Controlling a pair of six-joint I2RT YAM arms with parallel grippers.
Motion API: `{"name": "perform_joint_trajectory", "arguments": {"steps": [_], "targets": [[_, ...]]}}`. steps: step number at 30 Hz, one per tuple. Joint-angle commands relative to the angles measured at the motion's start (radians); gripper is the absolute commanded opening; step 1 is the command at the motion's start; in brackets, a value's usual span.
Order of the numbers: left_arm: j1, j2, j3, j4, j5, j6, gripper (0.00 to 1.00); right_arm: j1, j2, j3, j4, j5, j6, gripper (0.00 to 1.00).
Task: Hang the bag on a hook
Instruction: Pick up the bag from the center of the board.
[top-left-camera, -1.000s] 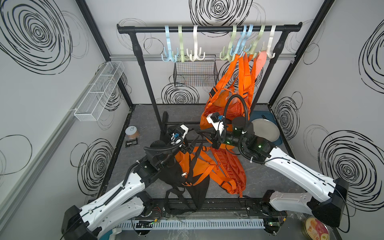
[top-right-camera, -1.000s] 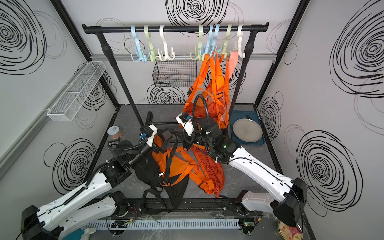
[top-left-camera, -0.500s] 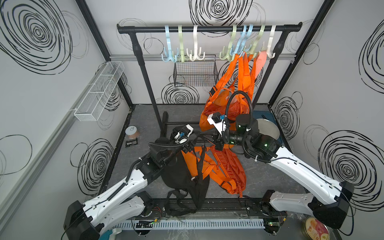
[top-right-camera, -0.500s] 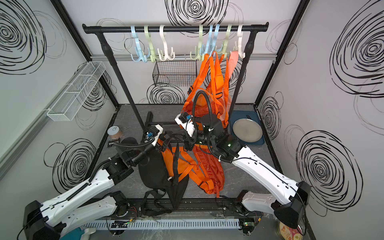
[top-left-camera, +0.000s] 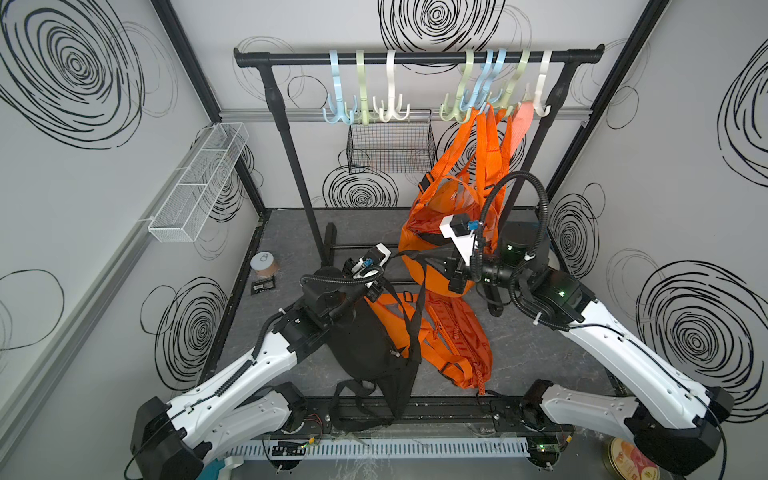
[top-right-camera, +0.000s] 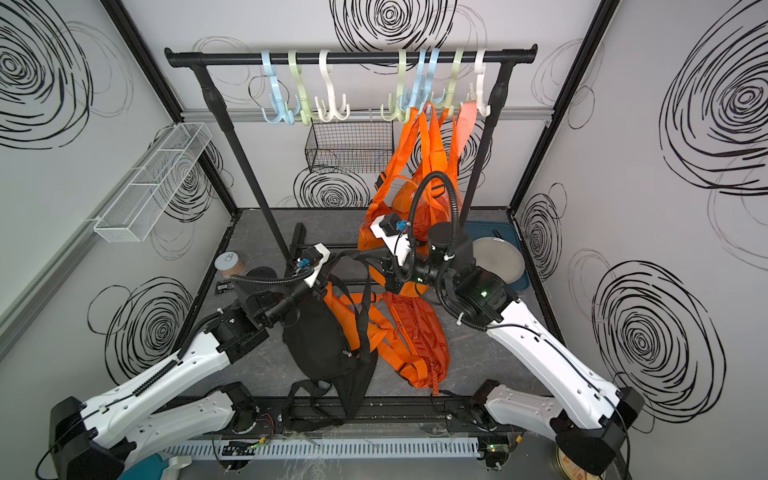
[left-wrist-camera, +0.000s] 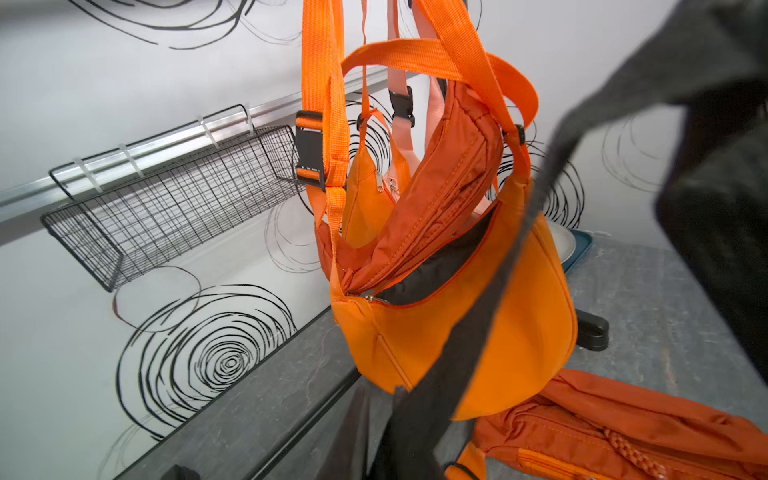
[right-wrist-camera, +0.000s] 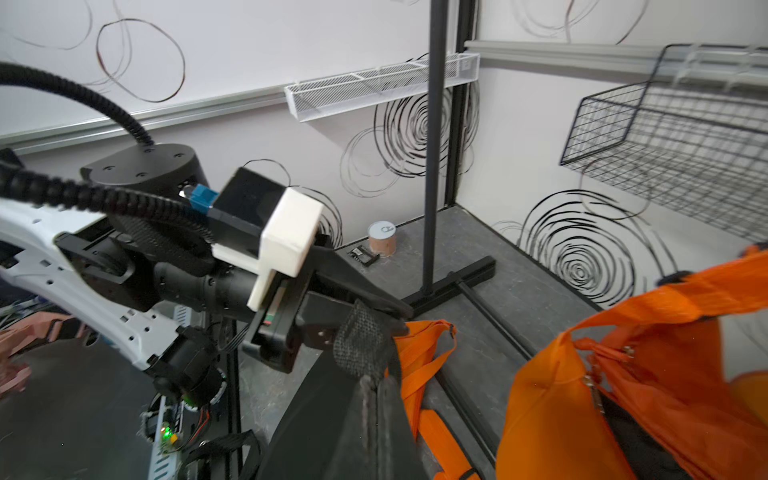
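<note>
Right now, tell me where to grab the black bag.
Best take the strap, a raised loop above the table, not the slumped black bag itself. Come from the front, pinching across the flat webbing, leaving the loop open for the white hook.

Enclosure walls (top-left-camera: 62, 199) white, scribbled with black spiral drawings (top-left-camera: 75, 66). Black frame posts (top-left-camera: 188, 66) run up the back corners. Tabletop (top-left-camera: 523, 361) grey, marbled. Aluminium rail (top-left-camera: 571, 112) crosses the back wall, with a black wire basket (top-left-camera: 390, 143) hanging from it. White wire basket (top-left-camera: 197, 185) on the left wall. Black garment rack (top-left-camera: 291, 153) stands near the tabletop's back edge. Light even, diffuse.
</note>
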Motion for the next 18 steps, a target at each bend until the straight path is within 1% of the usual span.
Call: {"name": "perform_joint_trajectory", "arguments": {"steps": [1, 3, 5, 8, 11, 18], "targets": [[-0.006, 0.015, 0.131, -0.016, 0.013, -0.018, 0.00, -0.031, -0.022, 0.084, 0.087, 0.069, 0.018, 0.00], [-0.019, 0.046, 0.203, -0.048, 0.010, -0.026, 0.00, -0.039, -0.007, 0.126, 0.116, 0.103, 0.023, 0.00], [-0.059, 0.083, 0.287, -0.084, -0.035, -0.005, 0.00, -0.043, 0.018, 0.176, 0.135, 0.166, 0.024, 0.00], [-0.102, 0.178, 0.475, -0.179, -0.072, 0.002, 0.00, -0.063, 0.065, 0.265, 0.164, 0.236, 0.025, 0.00], [-0.117, 0.298, 0.681, -0.283, -0.075, -0.012, 0.00, -0.101, 0.128, 0.375, 0.184, 0.246, 0.049, 0.00], [-0.101, 0.528, 1.060, -0.414, -0.044, -0.066, 0.00, -0.173, 0.293, 0.641, 0.174, 0.244, 0.066, 0.00]]}}
